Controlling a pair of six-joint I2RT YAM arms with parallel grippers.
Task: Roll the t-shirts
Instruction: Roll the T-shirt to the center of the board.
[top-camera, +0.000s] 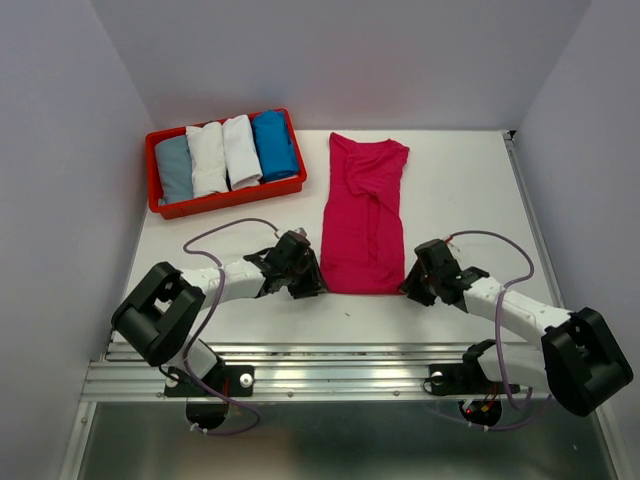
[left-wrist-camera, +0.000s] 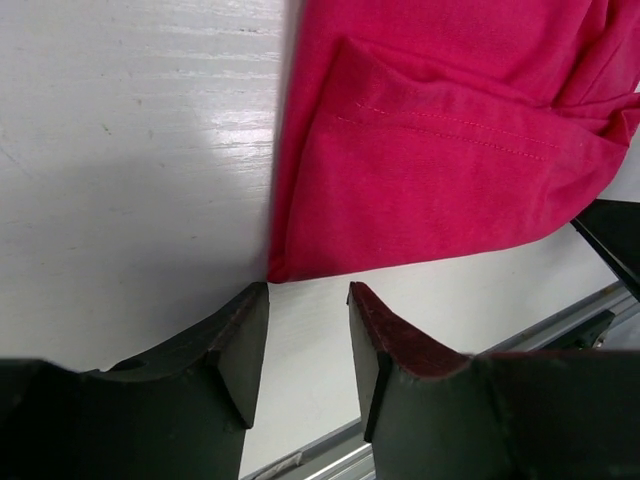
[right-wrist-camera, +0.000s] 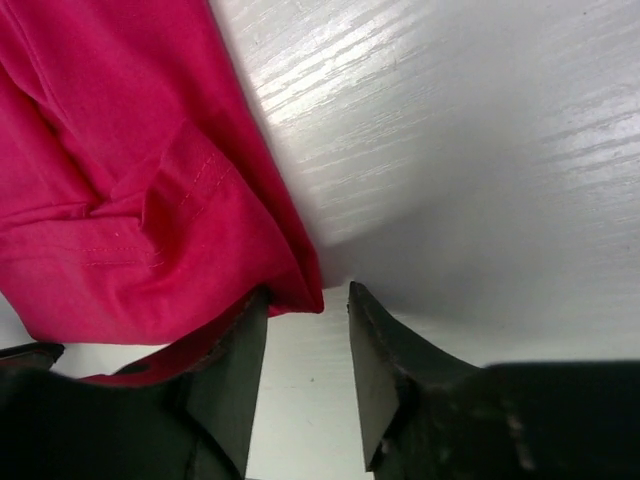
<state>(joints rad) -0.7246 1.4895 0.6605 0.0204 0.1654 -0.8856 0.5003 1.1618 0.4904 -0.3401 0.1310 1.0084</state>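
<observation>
Here, you have 1 table (top-camera: 450, 200), 1 magenta t-shirt (top-camera: 365, 220) lying flat mid-table, and 1 red tray (top-camera: 156, 172) holding 4 rolled t-shirts (top-camera: 225, 152). Only your wrist views show the left gripper (left-wrist-camera: 308, 300) and right gripper (right-wrist-camera: 308, 300) parted, empty, at its near corners.

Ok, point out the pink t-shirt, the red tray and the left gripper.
pink t-shirt (top-camera: 363, 215): top external view, middle of the flat cloth.
red tray (top-camera: 235, 199): top external view, its near wall.
left gripper (left-wrist-camera: 307, 298): left wrist view, midway between its fingertips.
</observation>
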